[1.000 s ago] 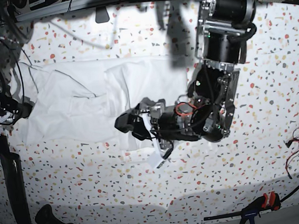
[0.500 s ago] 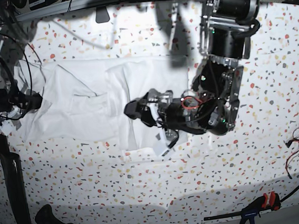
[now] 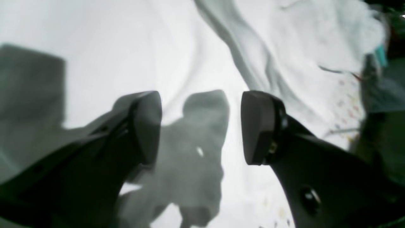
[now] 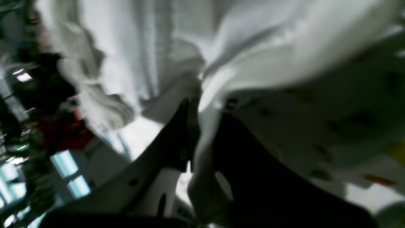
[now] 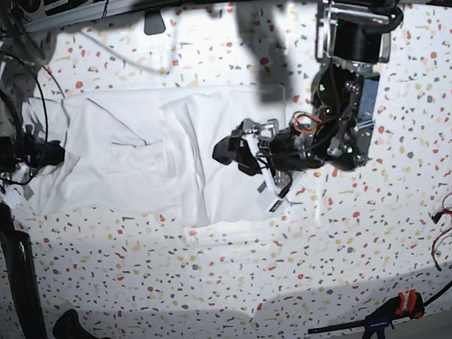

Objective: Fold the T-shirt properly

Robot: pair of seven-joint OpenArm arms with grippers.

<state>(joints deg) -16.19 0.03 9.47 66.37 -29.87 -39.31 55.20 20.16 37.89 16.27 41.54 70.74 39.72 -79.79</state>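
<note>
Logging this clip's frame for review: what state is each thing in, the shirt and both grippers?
Large plain white fabric T-shirt: spread on the speckled table, wrinkled, partly folded over itself.
Left gripper: open, above the shirt, holding nothing.
Right gripper: shut on a pinch of the shirt's cloth at its edge.

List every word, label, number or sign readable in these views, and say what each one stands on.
No text can be read in any view.
T-shirt: plain white, no print.
Small white tag by the left arm, at the shirt's edge: too small to read.
Speckled table: only coloured flecks, no writing.
Both wrist views are too blurred to show any lettering.
</note>
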